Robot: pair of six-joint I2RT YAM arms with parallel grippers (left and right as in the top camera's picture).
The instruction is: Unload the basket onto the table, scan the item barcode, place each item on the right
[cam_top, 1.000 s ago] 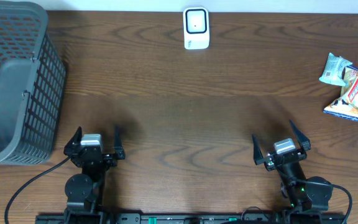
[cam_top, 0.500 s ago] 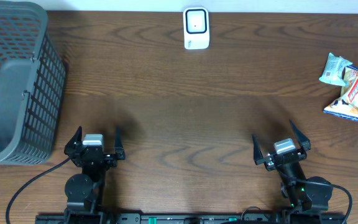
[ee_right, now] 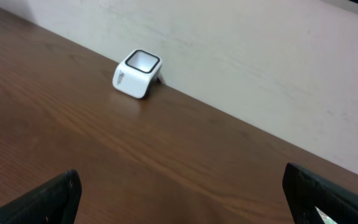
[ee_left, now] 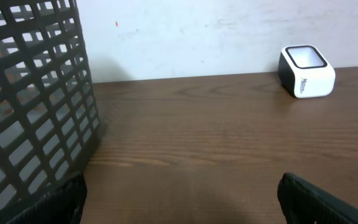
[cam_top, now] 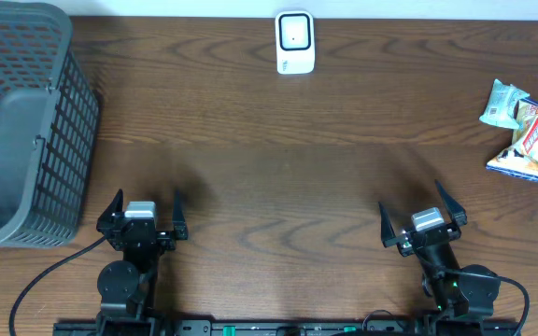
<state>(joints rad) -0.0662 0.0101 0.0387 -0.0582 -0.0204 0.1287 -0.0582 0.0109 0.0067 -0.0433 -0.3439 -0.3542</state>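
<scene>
A small white barcode scanner point(cam_top: 295, 42) with a dark window stands at the table's far middle edge; the same scanner point(ee_left: 306, 71) shows in the left wrist view and again point(ee_right: 137, 73) in the right wrist view. Snack packets point(cam_top: 529, 133), the items, lie in a heap at the right edge. My left gripper point(cam_top: 144, 211) rests open near the front left with nothing between its fingers. My right gripper point(cam_top: 423, 211) rests open near the front right, also with nothing in it. Both are far from the packets and the scanner.
A dark grey mesh basket point(cam_top: 21, 121) fills the left side of the table, close beside the left gripper; its wall point(ee_left: 30, 93) fills the left of the left wrist view. A pale wall runs behind the table's far edge.
</scene>
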